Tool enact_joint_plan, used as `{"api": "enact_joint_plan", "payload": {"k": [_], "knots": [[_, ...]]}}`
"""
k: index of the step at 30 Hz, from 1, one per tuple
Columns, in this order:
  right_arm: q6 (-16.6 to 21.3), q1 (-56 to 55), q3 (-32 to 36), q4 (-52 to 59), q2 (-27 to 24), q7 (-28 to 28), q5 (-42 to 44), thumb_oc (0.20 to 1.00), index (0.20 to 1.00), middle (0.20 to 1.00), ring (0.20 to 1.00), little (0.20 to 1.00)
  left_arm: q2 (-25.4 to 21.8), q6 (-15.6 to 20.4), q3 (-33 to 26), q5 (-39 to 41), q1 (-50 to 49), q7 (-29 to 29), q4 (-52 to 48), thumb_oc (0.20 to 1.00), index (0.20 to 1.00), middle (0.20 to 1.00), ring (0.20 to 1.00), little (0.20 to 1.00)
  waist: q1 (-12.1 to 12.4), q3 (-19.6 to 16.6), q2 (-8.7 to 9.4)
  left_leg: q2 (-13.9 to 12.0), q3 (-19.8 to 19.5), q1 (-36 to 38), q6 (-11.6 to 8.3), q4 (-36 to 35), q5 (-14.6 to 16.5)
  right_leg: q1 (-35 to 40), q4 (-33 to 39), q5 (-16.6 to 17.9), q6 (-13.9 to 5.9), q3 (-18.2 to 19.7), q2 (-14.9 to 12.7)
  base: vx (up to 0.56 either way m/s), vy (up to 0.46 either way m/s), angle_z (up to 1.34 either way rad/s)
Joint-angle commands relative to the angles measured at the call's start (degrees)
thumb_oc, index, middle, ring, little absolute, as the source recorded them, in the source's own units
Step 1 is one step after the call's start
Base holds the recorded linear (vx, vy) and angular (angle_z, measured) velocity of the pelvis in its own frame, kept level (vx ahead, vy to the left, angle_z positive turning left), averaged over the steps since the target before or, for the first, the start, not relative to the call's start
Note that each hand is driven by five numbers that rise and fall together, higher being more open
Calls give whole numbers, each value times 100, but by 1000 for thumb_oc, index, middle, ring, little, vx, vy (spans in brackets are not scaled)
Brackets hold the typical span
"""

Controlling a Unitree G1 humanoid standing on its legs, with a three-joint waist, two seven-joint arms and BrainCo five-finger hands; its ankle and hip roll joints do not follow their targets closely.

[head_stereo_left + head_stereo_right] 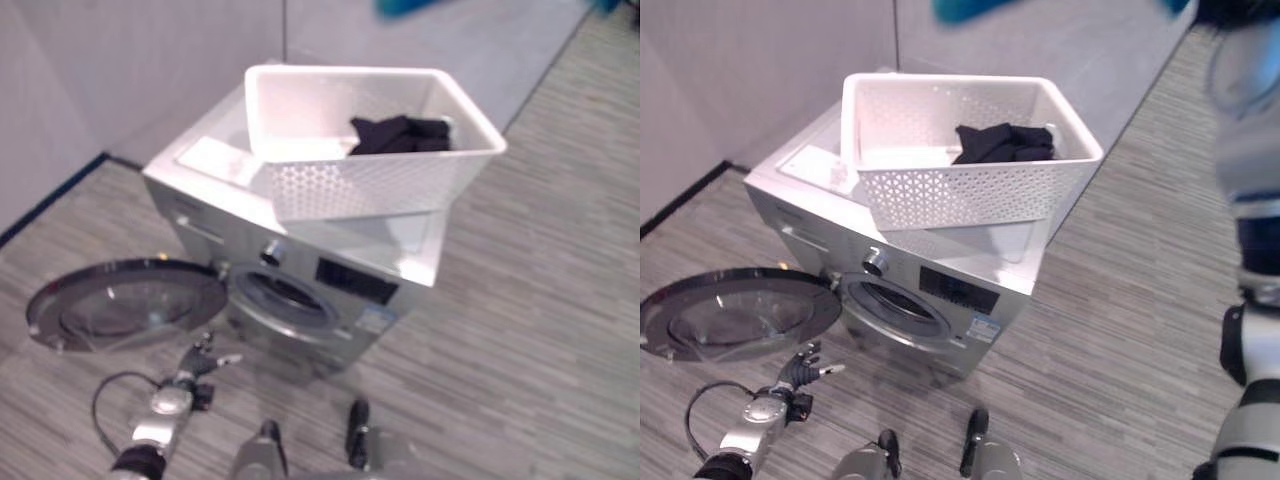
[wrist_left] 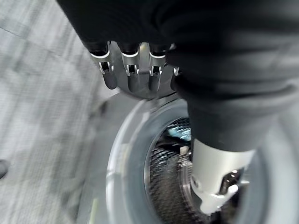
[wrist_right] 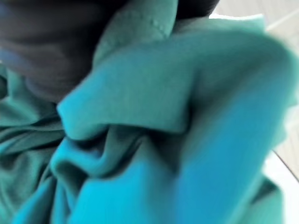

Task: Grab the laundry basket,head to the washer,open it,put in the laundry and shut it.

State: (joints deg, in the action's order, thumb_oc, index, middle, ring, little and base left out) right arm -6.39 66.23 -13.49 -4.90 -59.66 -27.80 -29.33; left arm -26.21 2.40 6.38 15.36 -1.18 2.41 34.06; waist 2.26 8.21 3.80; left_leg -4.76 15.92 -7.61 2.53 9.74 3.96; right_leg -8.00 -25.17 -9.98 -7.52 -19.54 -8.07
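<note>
Atop washer point(image 1: 300, 270) — basket point(image 1: 370, 140) long axis crosswise; left hand point(image 2: 131, 70) fingers straight.

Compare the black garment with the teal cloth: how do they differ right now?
The black garment lies bunched in the white basket on top of the washer; the teal cloth fills the right wrist view, off the basket, seen at the top edge of the eye views. One is black, the other teal. Both are crumpled.
</note>
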Motion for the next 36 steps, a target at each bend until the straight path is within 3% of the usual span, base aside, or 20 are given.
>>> {"api": "enact_joint_plan", "payload": {"k": [1,4,6,7,10,11,12,13,14,15,16,17,19,21,23,24,29,32,36], "knots": [[-52,178,547,-112,-7,-269,-225,200,200,200,200,200,-300,194,106,235,-105,93,-92,1000,1000,1000,1000,1000,429,-340,353,356,14,97,64,-134,371,1240,1041,-83,26,173,457,-181,-45,-55],[-87,79,640,-21,121,-418,-278,200,200,200,200,200,-315,261,-35,271,-180,171,-500,1000,1000,1000,1000,1000,668,-380,406,290,298,-218,-40,40,178,1482,1707,-394,345,320,612,-225,-105,-40],[-100,111,637,73,138,-453,-305,200,200,200,200,200,-254,249,-42,271,-203,201,-756,1000,1000,1000,1000,1000,716,-391,341,212,328,-357,-147,42,24,1545,2042,-408,476,387,737,-252,-136,-39],[-86,19,738,207,171,-575,-310,200,200,200,200,200,-165,264,19,305,-164,224,-926,1000,1000,1000,1000,1000,706,-278,251,107,258,-553,-295,192,-166,1543,2120,-462,593,366,818,-247,-126,-11],[-45,-146,890,450,188,-675,-350,200,200,200,200,200,-129,286,81,311,-111,275,-1083,1000,1000,1000,1000,1000,706,-71,164,-14,-137,-852,-556,583,-485,1464,2060,-464,723,391,864,-292,-61,14],[120,-485,1009,751,274,-674,-407,200,200,200,200,200,-56,338,74,298,-222,322,-1349,1000,1000,1000,1000,1000,670,117,88,-37,-1022,-971,-537,732,-457,1291,2015,-336,794,359,783,-257,33,13],[120,-532,1049,780,281,-662,-412,200,200,200,200,200,-68,332,77,295,-235,323,-1361,1000,1000,1000,1000,1000,650,114,89,-34,-1054,-986,-538,758,-445,1301,2013,-342,794,330,791,-305,106,6],[206,-771,1199,947,357,-739,-285,200,200,200,200,200,-48,332,137,282,-268,326,-1460,1000,1000,1000,1000,1000,545,163,107,-425,-1251,-888,-516,732,-451,1206,1943,-315,793,278,641,-65,53,0],[207,-807,1227,968,363,-735,-286,200,200,200,200,200,-57,333,140,282,-274,325,-1462,1000,1000,1000,1000,1000,546,160,111,-430,-1258,-883,-523,723,-458,1203,1930,-320,798,274,647,-79,139,-3],[383,-1155,1303,1206,570,-706,-227,200,200,200,200,200,-12,322,167,230,-335,299,-1508,1000,1000,1000,1000,1000,424,126,78,-857,-1430,-496,-494,303,-565,1096,1857,-327,771,277,591,-18,72,7],[385,-1208,1338,1240,585,-694,-234,200,200,200,200,200,-20,323,169,225,-354,298,-1511,1000,1000,1000,1000,1000,423,121,85,-863,-1430,-453,-504,234,-599,1106,1850,-330,778,272,598,0,194,9],[518,-1454,1351,1426,710,-647,-215,200,200,200,200,200,-3,351,181,218,-441,336,-1566,1000,1000,1000,1000,1000,336,92,11,-1170,-1594,-194,-636,-192,-870,1073,1773,-358,733,328,589,-3,107,14],[585,-1590,1372,1538,769,-597,-184,200,200,200,200,200,19,359,181,210,-466,345,-1589,1000,1000,1000,1000,1000,278,81,-63,-1289,-1635,-144,-711,-406,-1045,998,1666,-366,726,323,586,-6,182,7],[646,-2041,1529,1748,939,-534,-124,200,200,200,200,200,79,349,238,210,-414,369,-1570,1000,1000,1000,1000,1000,160,102,-216,-1447,-1422,12,-807,-661,-1093,850,1249,-483,699,194,462,11,269,8],[676,-2491,1778,2038,1134,-522,-180,200,200,200,200,200,142,331,308,163,-289,389,-1495,1000,1000,1000,1000,1000,66,138,-364,-1432,-1202,101,-960,-782,-1042,759,961,-585,665,58,294,50,340,11],[704,-2946,1928,2457,1411,-446,-293,200,200,200,200,200,138,360,348,16,-249,457,-1463,1000,1000,1000,1000,1000,9,100,-421,-1230,-1249,75,-944,-715,-882,733,871,-538,572,33,93,93,367,19],[674,-3671,2264,2869,1754,-426,-470,200,200,200,200,200,156,347,395,-7,-325,466,-1454,1000,1000,1000,1000,1000,-15,54,-470,-925,-1208,66,-870,-663,-691,834,1054,-344,416,-45,-189,71,223,30],[513,-4664,3125,3324,1605,-479,-1052,200,200,200,200,200,194,309,189,-45,-529,426,-1333,1000,1000,1000,1000,1000,-192,-55,-475,-649,-1015,183,-732,-714,-420,894,1342,-41,169,-6,-438,95,316,15],[449,-5364,3971,3608,1299,-450,-1400,200,200,200,200,200,242,293,-10,-43,-712,368,-1195,1000,1000,1000,1000,1000,-309,-152,-417,-562,-856,218,-624,-667,-309,893,1559,168,64,107,-508,31,150,-25]]}}
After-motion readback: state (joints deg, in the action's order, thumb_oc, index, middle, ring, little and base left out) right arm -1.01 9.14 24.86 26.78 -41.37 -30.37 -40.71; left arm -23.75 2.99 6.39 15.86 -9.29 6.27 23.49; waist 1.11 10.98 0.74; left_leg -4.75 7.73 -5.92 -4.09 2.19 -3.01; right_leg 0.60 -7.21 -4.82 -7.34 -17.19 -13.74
